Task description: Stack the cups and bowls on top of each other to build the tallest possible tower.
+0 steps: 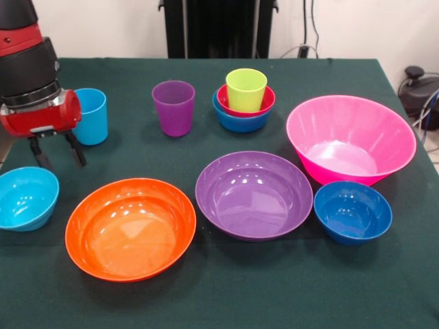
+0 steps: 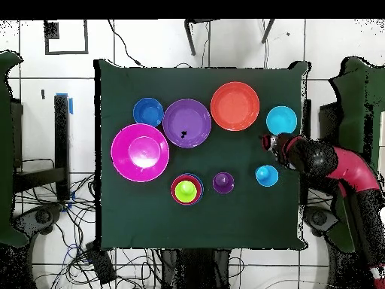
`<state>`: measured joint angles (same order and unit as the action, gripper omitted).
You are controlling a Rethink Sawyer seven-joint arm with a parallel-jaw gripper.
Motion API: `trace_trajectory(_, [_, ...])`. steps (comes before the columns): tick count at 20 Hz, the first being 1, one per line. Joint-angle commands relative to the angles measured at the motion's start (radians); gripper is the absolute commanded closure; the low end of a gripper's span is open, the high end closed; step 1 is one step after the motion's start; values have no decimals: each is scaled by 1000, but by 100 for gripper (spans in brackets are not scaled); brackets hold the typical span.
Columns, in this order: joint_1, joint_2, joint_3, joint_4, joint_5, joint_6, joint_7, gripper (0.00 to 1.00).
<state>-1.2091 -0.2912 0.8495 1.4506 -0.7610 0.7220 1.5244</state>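
My gripper (image 1: pixel 57 153) is open and empty at the front view's left, just above and behind the small cyan bowl (image 1: pixel 26 199); it also shows in the overhead view (image 2: pixel 266 143) beside that bowl (image 2: pixel 281 120). The light blue cup (image 1: pixel 91 116) stands right behind it. The purple cup (image 1: pixel 173 107) stands alone. The tower (image 1: pixel 243 100) is a blue bowl, a red bowl in it and the lime green cup on top (image 2: pixel 186 190). The orange bowl (image 1: pixel 130 228), the purple bowl (image 1: pixel 254 195), the dark blue bowl (image 1: pixel 352 212) and the big pink bowl (image 1: pixel 350 139) lie apart.
The green table (image 1: pixel 226 295) ends close to the cyan bowl on that side. Black equipment (image 1: pixel 418 86) sits off the table's far corner. Cables lie on the floor (image 2: pixel 68 226) around the table.
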Motion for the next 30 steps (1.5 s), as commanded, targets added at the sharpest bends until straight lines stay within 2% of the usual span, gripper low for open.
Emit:
trace_trajectory(1, [21,37,14,-97,-20,79,-363,0])
trace_trajectory(3, [20,45,13,-98,-20,77,-366,0])
trace_trajectory(5, [19,21,11,-76,-16,81,-352,0])
trace_trajectory(15, [18,-177,0,155,67,116,-168,0])
trace_trajectory(20, [22,-255,-15,247,112,99,-98,0])
trace_trajectory(27, [50,-265,-39,240,128,82,-94,0])
trace_trajectory(30, [64,-222,-49,197,112,70,-120,0])
